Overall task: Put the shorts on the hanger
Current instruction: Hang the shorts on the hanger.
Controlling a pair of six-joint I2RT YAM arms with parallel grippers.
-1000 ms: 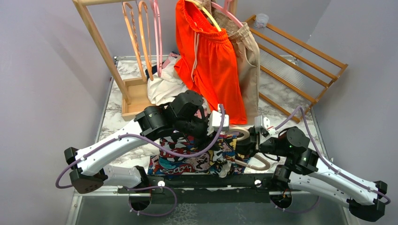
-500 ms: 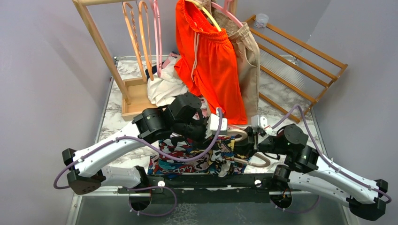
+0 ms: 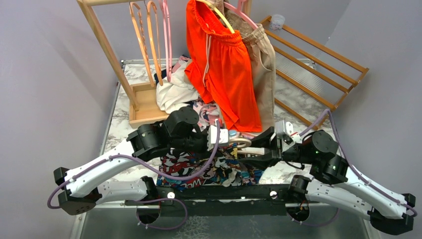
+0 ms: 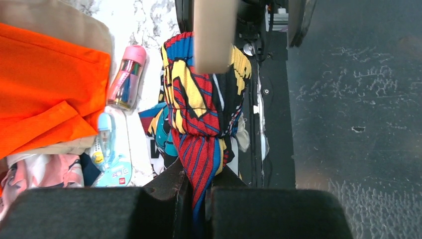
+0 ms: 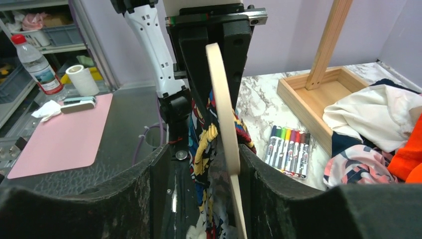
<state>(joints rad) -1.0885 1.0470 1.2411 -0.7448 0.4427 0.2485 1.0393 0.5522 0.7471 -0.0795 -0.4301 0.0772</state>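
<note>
Shorts clamped in left pincer; right pincer apart w/ hanger btwn (lower end cut off).

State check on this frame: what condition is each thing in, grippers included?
left gripper: shut on the shorts.
right gripper: open, jaws either side of the hanger.
shorts: bunched, one fold pinched.
hanger: up above the table, edge-on between the open jaws.
orange shorts: hung on a yellow hanger.
beige shorts: hung on a pink hanger.

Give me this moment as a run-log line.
left end effector: shut on shorts | right end effector: open around hanger | shorts: bunched at hanger arm
</note>
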